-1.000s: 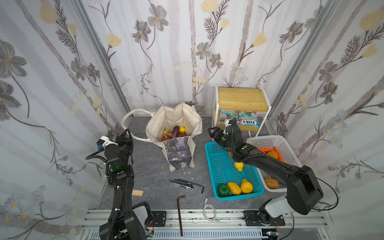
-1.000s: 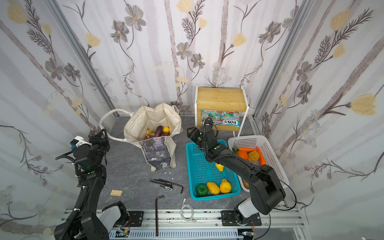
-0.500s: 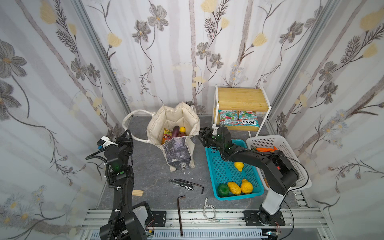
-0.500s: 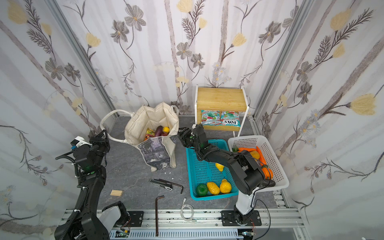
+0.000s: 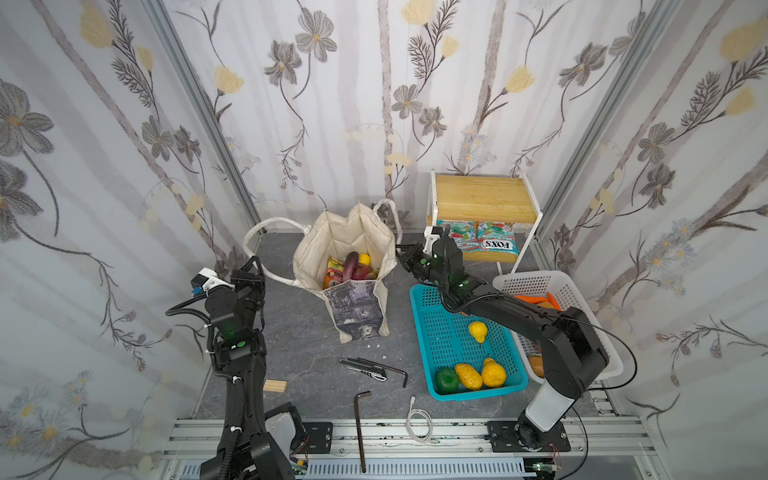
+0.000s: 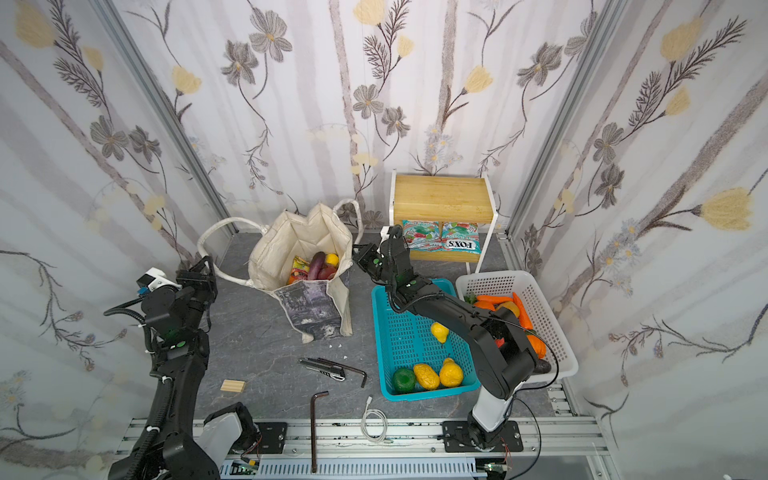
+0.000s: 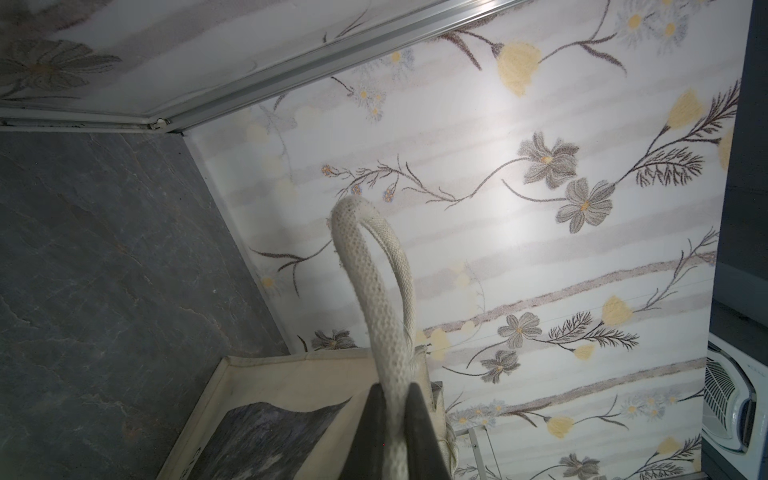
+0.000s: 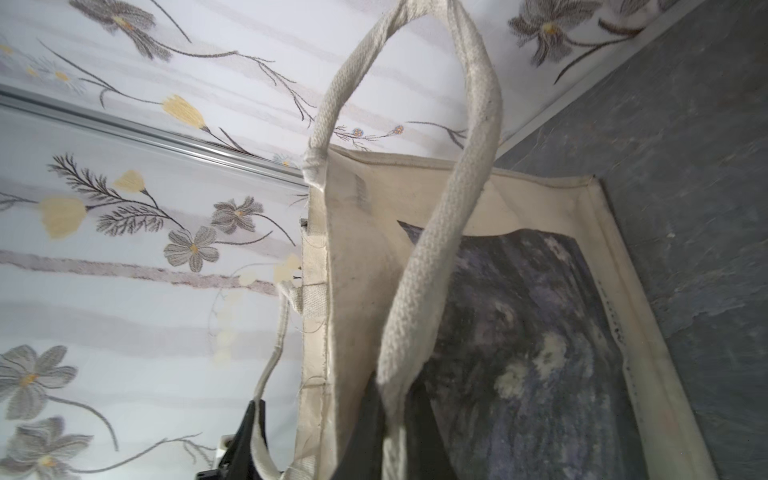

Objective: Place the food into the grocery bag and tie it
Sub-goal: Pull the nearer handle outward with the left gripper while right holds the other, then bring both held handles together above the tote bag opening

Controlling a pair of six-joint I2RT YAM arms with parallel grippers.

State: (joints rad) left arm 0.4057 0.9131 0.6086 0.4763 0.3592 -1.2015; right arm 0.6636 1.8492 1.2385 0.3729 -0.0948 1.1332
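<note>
Grocery bag (image 5: 328,237) upright and open at the back middle of the grey slate-look tabletop (image 5: 299,340); holds one purple eggplant (image 5: 350,266), one lemon (image 5: 364,259), one orange packet (image 5: 332,268); left handle (image 7: 374,270) pinched in left jaws, right handle (image 8: 436,249) in right jaws; three floral-papered walls (image 5: 374,104) around; alongside, one turquoise basket (image 5: 444,345) with four toy fruits (image 5: 468,376), one white basket (image 5: 536,282), two teal packets (image 5: 496,241) in one wooden-topped stand (image 5: 482,203).

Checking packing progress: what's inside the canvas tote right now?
Through the tote opening: an orange snack packet, a purple eggplant, a yellow lemon and a dark red fruit. Anything beneath them is covered by that pile and the walls.
</note>
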